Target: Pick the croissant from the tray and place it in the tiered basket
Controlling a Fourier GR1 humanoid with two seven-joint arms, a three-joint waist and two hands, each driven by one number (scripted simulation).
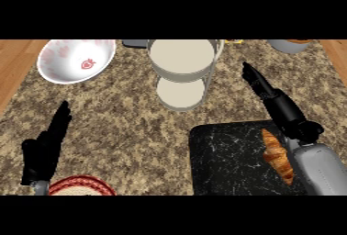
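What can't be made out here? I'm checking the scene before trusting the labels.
- Croissant, head view: its right side is hidden by the right forearm.
- Tray: near edge cut off by the lower edge.
- Red-rimmed item: mostly cut off at the bottom.
- Grey object: cut off at the top, unidentifiable.

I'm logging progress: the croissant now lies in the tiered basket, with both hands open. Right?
Not quite. In the head view the croissant lies on the black tray, not in the tiered basket. The left hand and right hand are both open.
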